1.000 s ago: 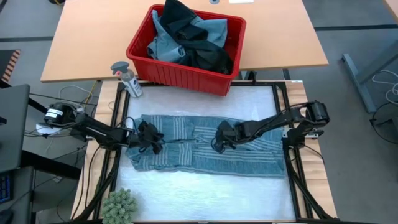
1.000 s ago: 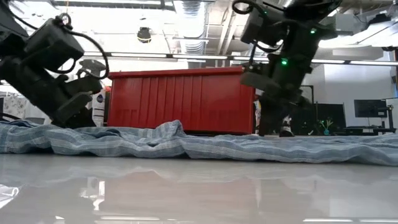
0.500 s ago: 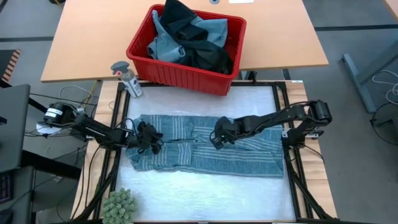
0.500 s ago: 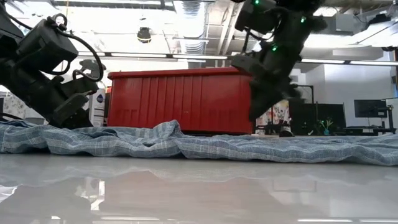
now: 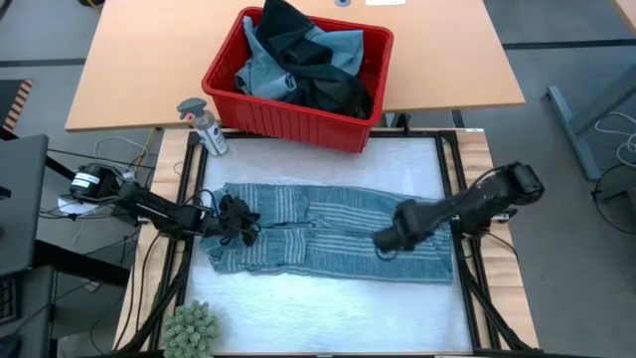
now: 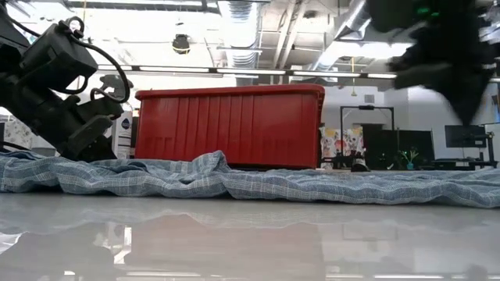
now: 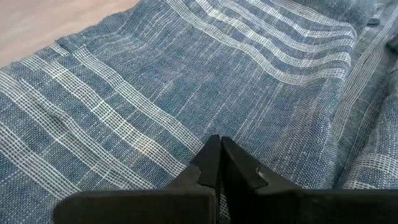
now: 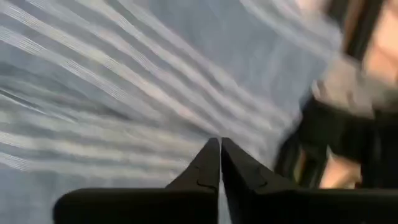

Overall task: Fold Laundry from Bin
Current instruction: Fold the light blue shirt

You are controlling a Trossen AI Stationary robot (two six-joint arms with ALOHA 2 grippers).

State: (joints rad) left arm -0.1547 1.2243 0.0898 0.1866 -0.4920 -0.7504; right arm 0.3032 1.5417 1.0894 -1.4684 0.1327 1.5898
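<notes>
Lying flat at the table's centre, at six o'clock from the red bin, the striped garment looked light, limp, best pinched at edges; left gripper pressed it closed, right gripper hovered empty, fingertips together.

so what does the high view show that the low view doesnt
Only the high view shows the laundry piled inside the bin, a spray bottle beside it, a spiky green ball at the table's near edge, and the right gripper over the striped garment's right half. Only the low view shows the room behind, with ceiling lights and a monitor. Both show the bin, the striped garment spread flat, and the left gripper low at its left end.
</notes>
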